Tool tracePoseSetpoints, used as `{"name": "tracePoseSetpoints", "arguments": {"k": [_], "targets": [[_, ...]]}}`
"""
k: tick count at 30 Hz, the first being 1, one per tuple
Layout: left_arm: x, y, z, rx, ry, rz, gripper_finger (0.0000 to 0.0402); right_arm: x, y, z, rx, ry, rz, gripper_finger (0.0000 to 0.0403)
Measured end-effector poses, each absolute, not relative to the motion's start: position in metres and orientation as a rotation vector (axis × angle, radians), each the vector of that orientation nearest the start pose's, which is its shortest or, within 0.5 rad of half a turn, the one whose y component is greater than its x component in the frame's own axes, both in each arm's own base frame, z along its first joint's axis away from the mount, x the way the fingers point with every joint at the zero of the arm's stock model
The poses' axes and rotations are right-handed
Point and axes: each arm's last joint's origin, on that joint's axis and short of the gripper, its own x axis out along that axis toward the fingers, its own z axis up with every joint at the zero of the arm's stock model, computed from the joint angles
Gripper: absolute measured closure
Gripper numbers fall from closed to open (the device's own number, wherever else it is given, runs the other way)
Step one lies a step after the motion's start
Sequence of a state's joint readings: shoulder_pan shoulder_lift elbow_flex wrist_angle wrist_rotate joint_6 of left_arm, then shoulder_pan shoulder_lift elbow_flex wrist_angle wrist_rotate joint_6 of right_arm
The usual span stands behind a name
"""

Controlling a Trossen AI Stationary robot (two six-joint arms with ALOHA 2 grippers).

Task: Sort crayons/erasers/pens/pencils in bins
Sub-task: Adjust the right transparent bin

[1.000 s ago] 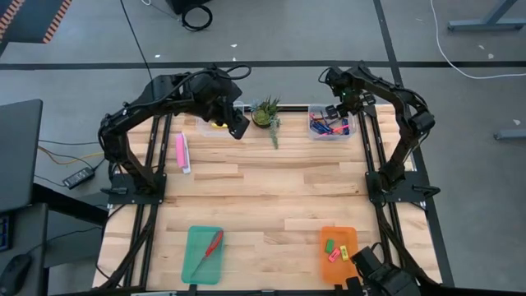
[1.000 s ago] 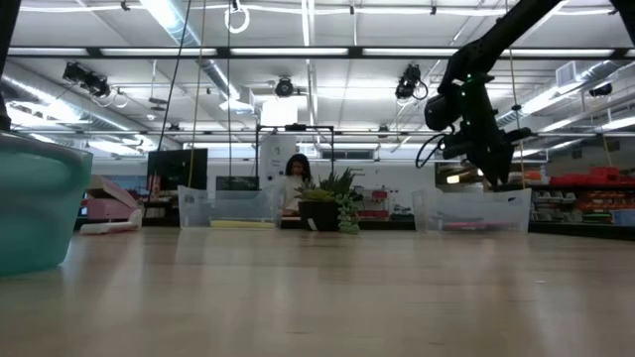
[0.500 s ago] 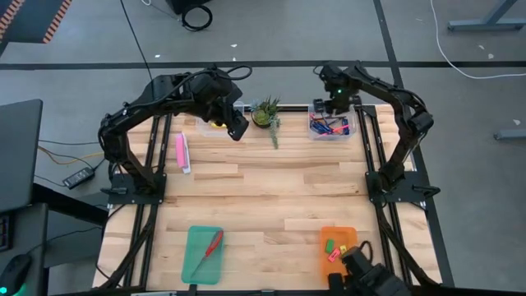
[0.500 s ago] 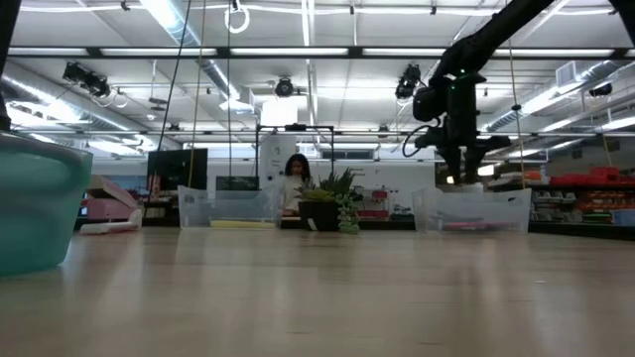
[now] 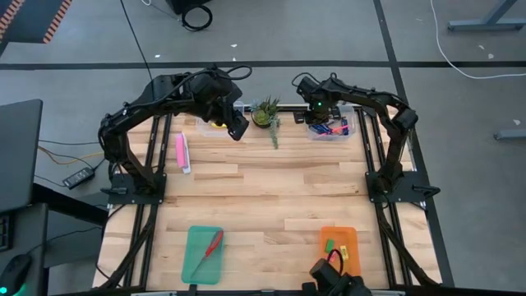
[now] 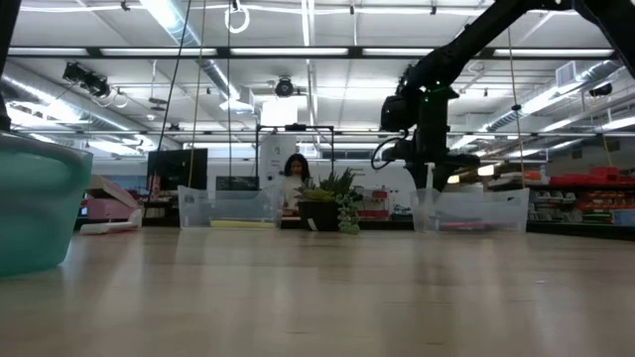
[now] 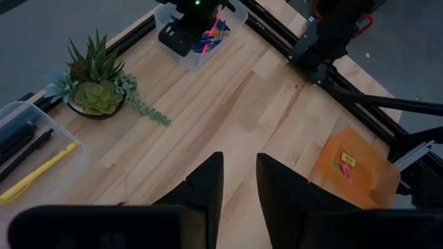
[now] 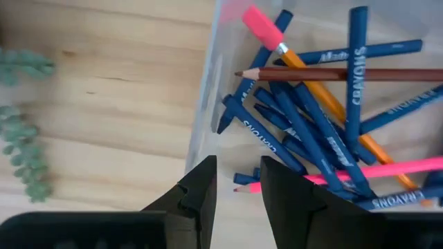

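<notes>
Right gripper (image 8: 235, 181) hanging over the left rim of the right-hand clear bin (image 5: 330, 125) at the far edge of the table (image 5: 263, 197), fingers (image 8: 197, 190) a narrow gap apart with nothing between them. Straight below, inside that tub: a heap of blue sticks printed CRAYONS (image 8: 297, 131), an orange pencil with a pink eraser tip (image 8: 304, 69), a brown pencil (image 8: 332, 74) lying across the top, a pink stick (image 8: 387, 171) underneath. In the low view, arm hanging down right at the tub's near-left corner (image 6: 427, 210).

Left gripper (image 7: 239, 181) up above the far-left area, beside the other clear bin (image 5: 209, 125), fingers (image 7: 208, 183) slightly parted, empty. In that tub, dark pencils (image 7: 24, 146) and a yellow one (image 7: 34, 173).

Between the two tubs, a small potted plant (image 5: 265, 113). Long pink box (image 5: 180, 151) lying flat, near the left edge. At the near edge, teal tray (image 5: 204, 254) holding a red-handled screwdriver (image 5: 209, 249); orange tray (image 5: 339, 247) with little erasers (image 5: 336, 249), green, yellow, pink-red. A person (image 6: 296, 171) far off in the room behind.
</notes>
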State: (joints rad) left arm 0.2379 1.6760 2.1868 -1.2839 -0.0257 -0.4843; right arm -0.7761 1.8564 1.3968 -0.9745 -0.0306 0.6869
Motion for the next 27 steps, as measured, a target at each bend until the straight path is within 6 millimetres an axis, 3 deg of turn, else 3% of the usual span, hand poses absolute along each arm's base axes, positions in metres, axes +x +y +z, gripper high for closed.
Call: {"name": "tracePoseSetpoints", "arguments": {"k": [15,24,27], "targets": [[0.293,0.071,0.471,-0.548,0.697,0.434,0.0308,0.276,-0.252,0.206,1.166,0.93,-0.958,0.0286],[0.293,0.071,0.471,-0.548,0.696,0.435,0.0315,0.291,-0.236,0.209,1.041,0.974,-0.844,0.0286],[0.293,0.071,0.471,-0.549,0.696,0.435,0.0312,0.291,-0.237,0.219,1.021,0.981,-0.838,0.0286]]}}
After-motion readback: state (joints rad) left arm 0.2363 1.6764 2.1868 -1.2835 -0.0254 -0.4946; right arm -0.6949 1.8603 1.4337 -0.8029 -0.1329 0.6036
